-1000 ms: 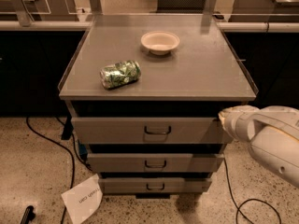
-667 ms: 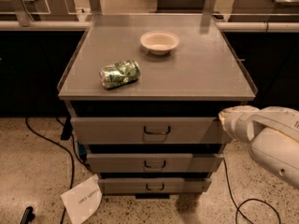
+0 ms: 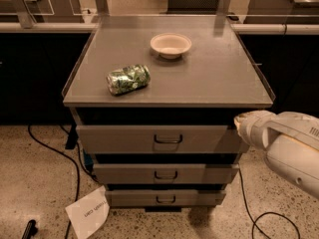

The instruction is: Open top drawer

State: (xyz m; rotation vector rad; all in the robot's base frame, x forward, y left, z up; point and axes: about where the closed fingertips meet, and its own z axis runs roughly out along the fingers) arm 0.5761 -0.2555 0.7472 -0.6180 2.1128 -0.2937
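Grey metal top drawer, uppermost of three, dark handle centred; I can't see inside. White bowl and green can, on its side, on cabinet top. Gripper at drawer's right end; I can't tell its state.

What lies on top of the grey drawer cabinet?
A green can lies on its side at front left, and a pale bowl stands farther back to its right, apart from it. The top drawer below hides its inside. The gripper is at that drawer's right end.

top drawer — grey, shut, dark handle | claw at right edge
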